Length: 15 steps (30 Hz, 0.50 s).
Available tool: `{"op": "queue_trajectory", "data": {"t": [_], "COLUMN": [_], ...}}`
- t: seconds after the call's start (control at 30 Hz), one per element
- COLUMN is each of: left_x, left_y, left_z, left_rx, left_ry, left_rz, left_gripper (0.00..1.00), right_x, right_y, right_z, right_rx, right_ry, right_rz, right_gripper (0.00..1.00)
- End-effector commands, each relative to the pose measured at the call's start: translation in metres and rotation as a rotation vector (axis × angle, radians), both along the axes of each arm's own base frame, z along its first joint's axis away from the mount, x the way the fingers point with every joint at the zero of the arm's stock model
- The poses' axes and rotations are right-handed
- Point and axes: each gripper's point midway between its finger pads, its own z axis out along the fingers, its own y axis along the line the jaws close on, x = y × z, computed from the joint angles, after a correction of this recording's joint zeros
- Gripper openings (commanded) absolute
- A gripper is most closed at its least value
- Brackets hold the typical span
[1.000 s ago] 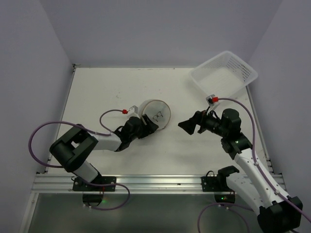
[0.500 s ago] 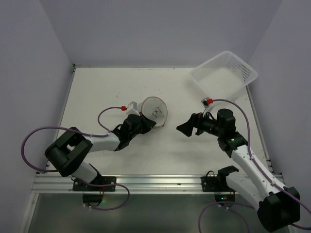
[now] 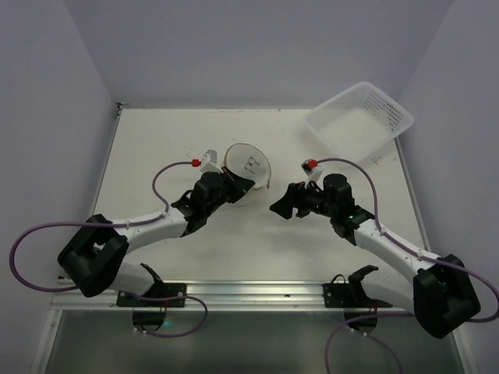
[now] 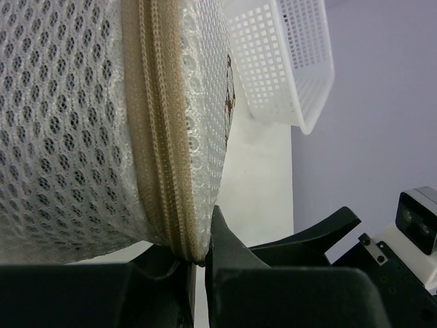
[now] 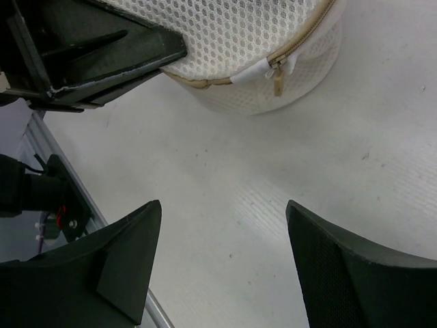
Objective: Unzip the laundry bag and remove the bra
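**While the left gripper pinches its rim, the laundry bag stands tilted at mid-table**

Where the table [image 3: 171, 148] is bare near its middle, the laundry bag [image 3: 248, 170] is tipped up on its edge. Its flat face with the small black drawing turns up and away from the arms. The white mesh wall [image 4: 82, 123] fills the upper left of the left wrist view, and the tan zipper rim [image 4: 160, 137] runs down it, closed along the stretch that shows. In the right wrist view the zipper pull [image 5: 278, 83] hangs from a white tab on the near side of the bag.

The left gripper [image 3: 236, 190] has its jaws pressed together on the bag's lower edge, nipping the zipper seam between the fingertips [image 4: 225, 249]. The right gripper [image 3: 281, 206] is just beside the bag on the other side, apart from it, its jaws spread wide with only table between the fingers [image 5: 123, 253].

A white perforated basket [image 3: 394, 113] sits tilted at the far right corner, well apart from the bag.
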Motion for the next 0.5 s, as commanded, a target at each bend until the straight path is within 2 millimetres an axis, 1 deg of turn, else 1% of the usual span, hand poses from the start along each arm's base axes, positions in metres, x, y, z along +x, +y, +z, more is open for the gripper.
{"op": "queue_trajectory", "data": {"t": [0.0, 0.07, 0.17, 0.2, 0.23, 0.27, 0.3, 0.37, 0.4, 0.47], "left_x": [0.005, 0.003, 0.002, 0.001, 0.001, 0.000, 0.000, -0.001, -0.001, -0.002], "left_y": [-0.004, -0.004, -0.004, -0.003, -0.003, -0.003, -0.003, -0.002, -0.002, -0.001], "left_z": [0.034, 0.036, 0.037, 0.038, 0.041, 0.041, 0.043, 0.043, 0.044, 0.044], "left_rx": [-0.072, -0.082, -0.093, -0.097, -0.102, -0.103, -0.106, -0.111, -0.115, -0.117], "left_ry": [-0.040, -0.041, -0.037, -0.038, -0.042, -0.043, -0.044, -0.043, -0.044, -0.041], "left_rz": [0.016, 0.015, 0.013, 0.014, 0.014, 0.014, 0.014, 0.016, 0.014, 0.012], "left_gripper": [0.00, 0.00, 0.00, 0.00, 0.00, 0.00, 0.00, 0.00, 0.00, 0.00], "right_x": [0.026, 0.033, 0.040, 0.042, 0.044, 0.047, 0.048, 0.052, 0.052, 0.055], "right_y": [0.011, 0.016, 0.020, 0.021, 0.022, 0.023, 0.025, 0.027, 0.030, 0.034], "right_z": [0.022, 0.016, 0.013, 0.007, 0.005, 0.007, 0.002, 0.004, 0.001, 0.004], "right_rx": [0.033, 0.026, 0.021, 0.010, 0.003, 0.002, -0.004, 0.001, 0.002, 0.005], "right_ry": [-0.105, -0.094, -0.098, -0.084, -0.084, -0.094, -0.084, -0.094, -0.088, -0.099], "right_rz": [-0.033, -0.035, -0.032, -0.031, -0.029, -0.028, -0.024, -0.016, -0.004, 0.005], "right_gripper": [0.75, 0.73, 0.67, 0.66, 0.64, 0.63, 0.61, 0.57, 0.56, 0.53]}}
